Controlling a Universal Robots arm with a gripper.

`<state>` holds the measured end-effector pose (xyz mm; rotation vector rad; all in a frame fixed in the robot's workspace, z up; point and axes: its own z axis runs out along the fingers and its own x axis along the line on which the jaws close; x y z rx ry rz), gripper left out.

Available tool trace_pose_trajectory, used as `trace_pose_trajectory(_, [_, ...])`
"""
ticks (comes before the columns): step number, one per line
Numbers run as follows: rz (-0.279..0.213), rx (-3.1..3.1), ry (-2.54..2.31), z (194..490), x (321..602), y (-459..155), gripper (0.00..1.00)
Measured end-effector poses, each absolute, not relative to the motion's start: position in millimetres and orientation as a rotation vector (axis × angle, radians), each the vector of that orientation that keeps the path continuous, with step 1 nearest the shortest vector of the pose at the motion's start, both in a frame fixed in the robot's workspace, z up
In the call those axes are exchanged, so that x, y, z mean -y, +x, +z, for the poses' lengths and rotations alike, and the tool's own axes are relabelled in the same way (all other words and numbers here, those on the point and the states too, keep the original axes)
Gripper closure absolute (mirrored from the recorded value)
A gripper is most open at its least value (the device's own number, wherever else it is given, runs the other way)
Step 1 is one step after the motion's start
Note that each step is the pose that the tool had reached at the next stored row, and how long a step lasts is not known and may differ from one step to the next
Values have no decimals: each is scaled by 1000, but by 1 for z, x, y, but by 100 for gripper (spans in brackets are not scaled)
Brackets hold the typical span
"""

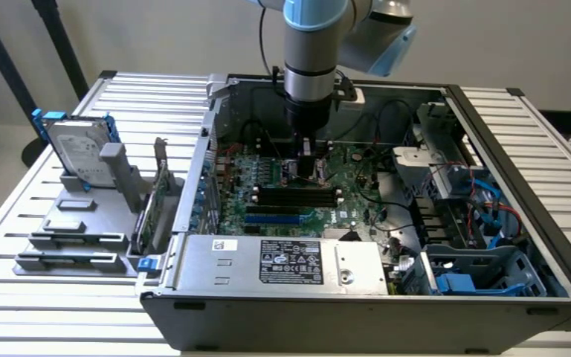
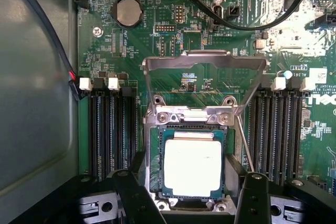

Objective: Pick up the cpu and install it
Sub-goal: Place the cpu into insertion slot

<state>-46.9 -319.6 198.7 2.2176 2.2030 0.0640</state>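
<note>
1. Exterior view: an open computer case (image 1: 523,223) lies on a slatted bench (image 1: 27,312), with its green motherboard (image 1: 360,186) facing up.
2. The arm (image 1: 315,44) reaches straight down into the case, and its lower end stands close over the middle of the motherboard.
3. At the exterior view's left, outside the case, a hard drive (image 1: 75,152) with a blue frame stands upright in a grey holder (image 1: 77,223).
4. A silver power supply (image 1: 276,260) with a black label fills the near edge of the case.
5. Wrist view: the cpu (image 2: 192,168), silver-grey on top with a dark green rim, lies flat and square inside its socket (image 2: 154,156) on the motherboard.
6. The fingers (image 2: 254,195) are spread wide, one black tip on each side of the cpu. They are clear of its edges and grip nothing.
7. The metal retention frame (image 2: 205,64) is swung up and open, hinged at the socket's edge, so the top of the cpu lies uncovered.
8. A thin metal lever (image 2: 244,140) runs along one side of the socket.
9. Dark memory slots (image 2: 110,129) flank the socket on both sides.
10. A round coin battery (image 2: 128,11) sits further along the board, well apart from the socket.
</note>
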Motion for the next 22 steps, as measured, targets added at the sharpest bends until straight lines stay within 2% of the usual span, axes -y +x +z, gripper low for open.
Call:
trace_pose_trajectory(17, [55,-2200,2211,207,320,-49,32])
trace_pose_trajectory(19, [55,-2200,2211,210,320,-51,34])
trace_pose_trajectory(21, [55,-2200,2211,214,320,-53,47])
trace_pose_trajectory(22, [55,-2200,2211,215,320,-55,47])
